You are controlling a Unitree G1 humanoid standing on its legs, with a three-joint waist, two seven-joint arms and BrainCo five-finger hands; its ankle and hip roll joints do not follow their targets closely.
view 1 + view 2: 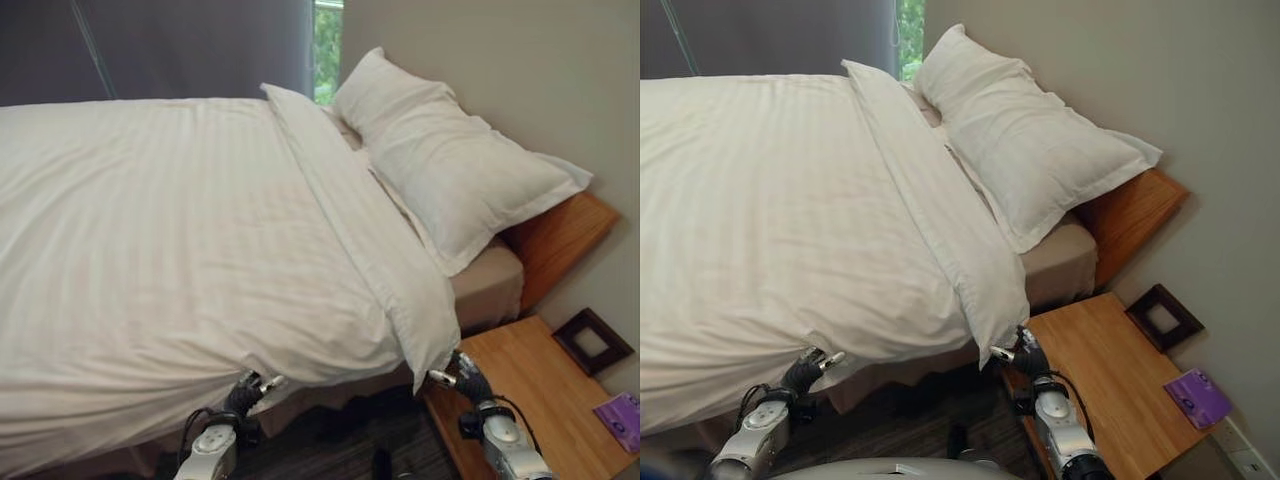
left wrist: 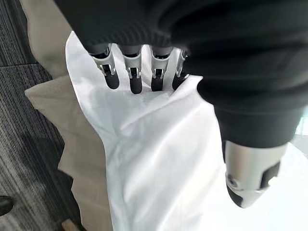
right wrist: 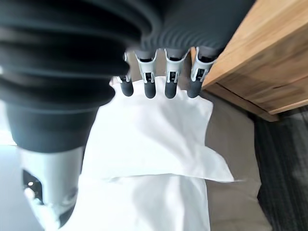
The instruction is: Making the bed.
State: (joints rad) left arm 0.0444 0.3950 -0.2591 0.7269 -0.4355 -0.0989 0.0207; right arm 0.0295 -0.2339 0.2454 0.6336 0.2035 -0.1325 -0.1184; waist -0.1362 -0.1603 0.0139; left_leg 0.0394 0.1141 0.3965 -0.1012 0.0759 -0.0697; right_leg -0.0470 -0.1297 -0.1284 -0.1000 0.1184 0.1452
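Observation:
A white striped duvet (image 1: pixel 180 230) covers the bed, its top edge turned back in a band (image 1: pixel 370 240) that runs down to the near side. A large white pillow (image 1: pixel 450 170) leans on the wooden headboard (image 1: pixel 560 240). My left hand (image 1: pixel 245 395) is at the duvet's hanging near edge, its fingers (image 2: pixel 135 79) straight with the tips against the white cloth (image 2: pixel 159 159) and the thumb (image 2: pixel 250 168) held apart. My right hand (image 1: pixel 465 378) is just right of the band's hanging corner (image 3: pixel 154 139), fingers (image 3: pixel 171 82) straight at the cloth and thumb clear of it.
A wooden nightstand (image 1: pixel 530 390) stands close by my right hand, with a dark picture frame (image 1: pixel 592 342) and a purple item (image 1: pixel 622 420) on it. Beige sheet (image 1: pixel 490 285) shows under the pillow. Dark carpet (image 2: pixel 24 120) lies below the bed. A grey curtain (image 1: pixel 150 45) hangs behind the bed.

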